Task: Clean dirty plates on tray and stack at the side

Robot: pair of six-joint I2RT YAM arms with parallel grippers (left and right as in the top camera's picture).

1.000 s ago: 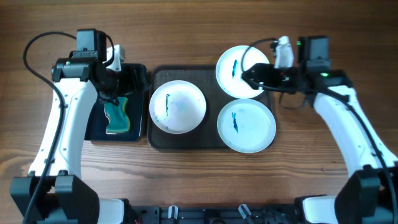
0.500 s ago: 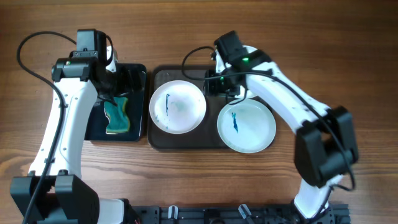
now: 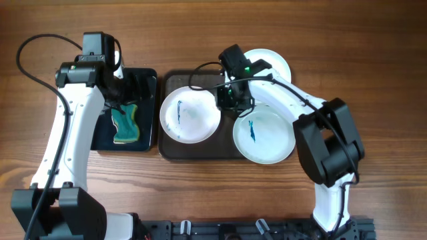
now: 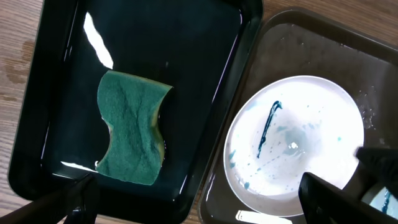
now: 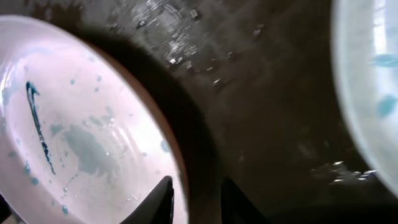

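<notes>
The job looks to be at its opening step: getting hold of the first plate to wipe, with no cleaning done yet. The right gripper point(image 5: 196, 200) has reached across the tray point(image 3: 200, 151) to the right-hand rim of the left plate point(image 3: 190, 114). Its two fingers stand close together with that rim between them, one over the white inside and one outside. Whether they are actually pinching it I cannot tell, since the wrist view is blurred just there. This plate lies flat in the tray's left half and carries a blue streak and speckles. The front plate point(image 3: 264, 135), also streaked, sits at the tray's right front. The back plate point(image 3: 277, 63) is largely hidden behind the arm. The left gripper point(image 4: 196, 186) hangs with its fingers spread wide and empty over the small black tray point(image 4: 186, 62), above the green sponge point(image 4: 130, 127) lying in it. Next, I judge, comes a firm pinch on the rim to steady or raise the plate. The left arm must then drop and close on the sponge.
</notes>
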